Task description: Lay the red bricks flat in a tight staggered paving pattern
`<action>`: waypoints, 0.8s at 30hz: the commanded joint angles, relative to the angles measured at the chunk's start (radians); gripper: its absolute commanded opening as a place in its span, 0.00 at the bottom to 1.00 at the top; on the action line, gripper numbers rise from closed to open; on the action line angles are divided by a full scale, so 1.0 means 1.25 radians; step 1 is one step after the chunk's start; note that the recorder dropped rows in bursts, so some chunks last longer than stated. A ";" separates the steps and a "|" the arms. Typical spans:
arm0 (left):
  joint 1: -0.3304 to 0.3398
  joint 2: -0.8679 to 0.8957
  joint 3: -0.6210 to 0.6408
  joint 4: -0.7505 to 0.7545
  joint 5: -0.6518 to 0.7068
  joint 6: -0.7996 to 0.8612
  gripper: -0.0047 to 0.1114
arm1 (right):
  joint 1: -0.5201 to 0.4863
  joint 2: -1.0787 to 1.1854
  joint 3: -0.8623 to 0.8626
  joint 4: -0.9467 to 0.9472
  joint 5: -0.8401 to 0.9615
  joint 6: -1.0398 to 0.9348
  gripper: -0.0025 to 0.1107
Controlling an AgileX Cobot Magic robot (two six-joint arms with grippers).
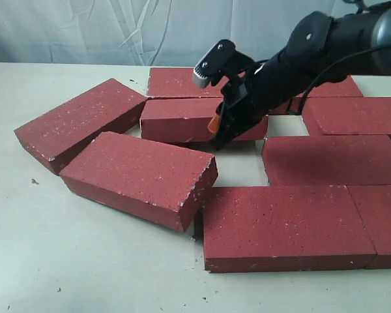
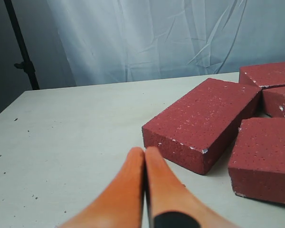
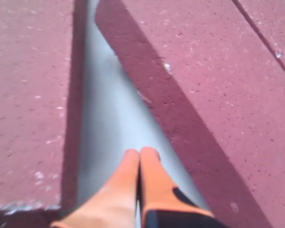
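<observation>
The right pincer [image 1: 217,138] is pinched tight with nothing in it, its orange fingertips [image 3: 133,161] pressed together. It points down at a strip of bare bench [image 3: 104,109] that runs between two of the red bricks [image 3: 28,95].

In the exterior view the middle brick [image 1: 182,119] lies just behind this pincer. Whether the tips touch its front face cannot be told. Just to the right of the pincer the right-hand brick [image 1: 332,158] lies flat. In front of the pincer and slightly to its right is the front brick [image 1: 283,222], also flat, with an end brick [image 1: 386,218] set against its right end. In front of the pincer and to its left, the near skewed brick [image 1: 140,175] rests on its broad face but is turned at an angle, one corner close to the front brick. Farther left of the pincer the far skewed brick [image 1: 78,122] is angled too, one end near the left end of the middle brick. Beyond the middle brick lies the back brick [image 1: 173,81]. The arm [image 1: 313,59] reaches in from the upper right, above more bricks in the rear rows.

The left pincer [image 2: 145,152] is also closed and empty, over bare bench. Both skewed bricks lie ahead of its tips, apart from them.
</observation>
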 commanded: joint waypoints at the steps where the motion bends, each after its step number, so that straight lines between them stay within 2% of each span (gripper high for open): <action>1: -0.001 -0.004 0.004 0.001 -0.003 -0.002 0.04 | -0.028 -0.113 0.010 -0.087 0.097 0.082 0.01; 8: -0.001 -0.004 0.004 0.001 -0.003 -0.002 0.04 | -0.042 -0.099 0.072 -0.103 0.102 0.096 0.01; 17: -0.001 -0.004 0.004 0.001 -0.003 -0.002 0.04 | -0.034 0.023 0.072 -0.099 -0.035 0.064 0.01; 24: -0.001 -0.004 0.004 0.001 -0.003 -0.002 0.04 | 0.016 0.065 0.048 -0.096 -0.056 0.060 0.01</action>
